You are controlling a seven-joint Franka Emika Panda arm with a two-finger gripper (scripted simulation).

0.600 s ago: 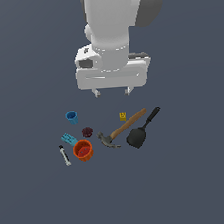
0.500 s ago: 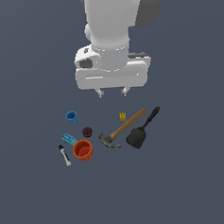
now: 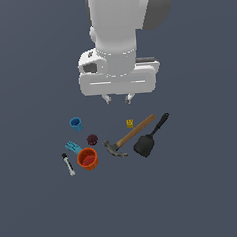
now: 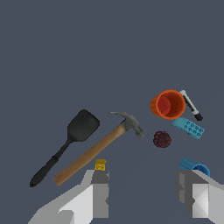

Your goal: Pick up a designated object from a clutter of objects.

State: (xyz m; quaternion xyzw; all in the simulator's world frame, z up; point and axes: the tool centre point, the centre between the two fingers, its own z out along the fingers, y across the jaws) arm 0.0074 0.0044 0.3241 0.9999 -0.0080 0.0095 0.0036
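Note:
The designated object, an orange-red cup [image 3: 87,158] [image 4: 168,104], lies tipped in the clutter of objects, between a maroon ball [image 3: 92,139] [image 4: 162,139] and a grey bolt [image 3: 68,164] [image 4: 191,105]. A cyan piece [image 3: 72,147] [image 4: 188,127] lies right beside it. My gripper [image 3: 117,99] [image 4: 144,192] hangs open and empty well above the items, over the ground between the yellow block [image 3: 130,123] [image 4: 100,165] and the blue cup [image 3: 76,124] [image 4: 194,166]. The orange cup is apart from the fingers, toward the exterior view's left and nearer the camera.
A wooden-handled hammer [image 3: 129,136] [image 4: 98,148] lies diagonally on the exterior view's right of the cup, its head near the maroon ball. A black spatula [image 3: 149,138] [image 4: 65,144] lies alongside it further right. All rest on a flat dark grey floor.

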